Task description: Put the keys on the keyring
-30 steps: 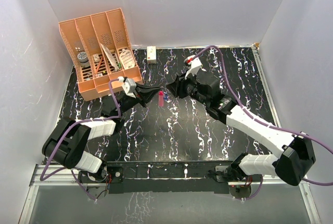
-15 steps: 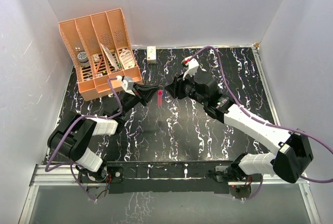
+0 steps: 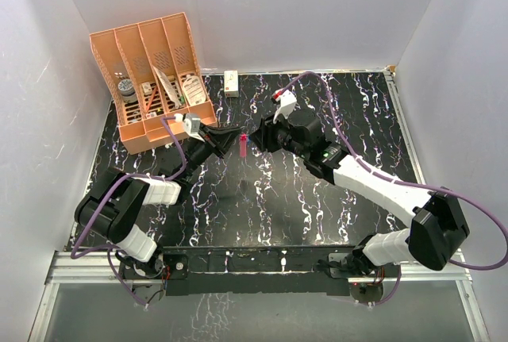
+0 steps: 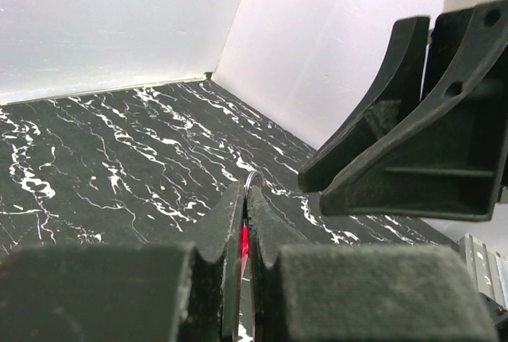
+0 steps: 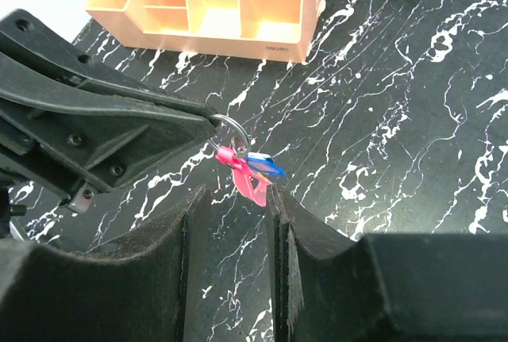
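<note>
1. The keyring [image 5: 248, 182], a red-pink loop with a thin metal ring at its top, is held clear of the desk [image 3: 262, 199]. It hangs above the middle of the desk, somewhat toward the far edge.
2. The left pincer [image 4: 248, 195] is pressed together on the keyring. Red is seen in the slit between its fingers, and the metal ring is seen poking out past their tips.
3. A blue-headed key [image 5: 266, 167] is seen just beside the red-pink loop, below the metal ring. Whether it is threaded onto the ring cannot be told.
4. The right pincer [image 5: 236, 199] is spread and is pointed tip to tip at the left pincer. The lower end of the loop hangs between its fingertips, close to one of them, and whether it is touched cannot be told.
5. A peach organiser [image 3: 135, 132] is set at the far left corner of the desk. A small white box [image 3: 232, 82] is set at the far edge.
</note>
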Tool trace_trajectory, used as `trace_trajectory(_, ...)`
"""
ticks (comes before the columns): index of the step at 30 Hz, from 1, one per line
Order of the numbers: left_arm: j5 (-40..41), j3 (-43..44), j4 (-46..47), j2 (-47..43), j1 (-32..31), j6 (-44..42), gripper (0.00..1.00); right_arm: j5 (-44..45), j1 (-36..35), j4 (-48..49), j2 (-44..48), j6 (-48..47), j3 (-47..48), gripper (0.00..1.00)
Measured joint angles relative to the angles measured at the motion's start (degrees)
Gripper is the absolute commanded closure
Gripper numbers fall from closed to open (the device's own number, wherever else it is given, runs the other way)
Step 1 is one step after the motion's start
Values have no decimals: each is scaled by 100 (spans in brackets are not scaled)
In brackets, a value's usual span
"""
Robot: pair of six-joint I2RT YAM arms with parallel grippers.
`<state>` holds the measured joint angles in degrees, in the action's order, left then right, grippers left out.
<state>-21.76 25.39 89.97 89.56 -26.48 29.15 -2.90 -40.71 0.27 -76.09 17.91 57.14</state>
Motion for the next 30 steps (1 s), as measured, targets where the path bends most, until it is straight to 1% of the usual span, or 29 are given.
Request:
trace_trajectory(13, 184, 101, 4, -46, -2, 164, 100, 118, 0, 214, -157, 44, 22, 69)
trace_trajectory(18, 289, 101, 2, -111, -24, 179, 100, 262, 0, 391, -308, 411, 76, 69)
trace_trajectory(30, 437, 107, 4, -203, -39, 157, 100, 621, 0, 844, -313, 1471, 72, 71)
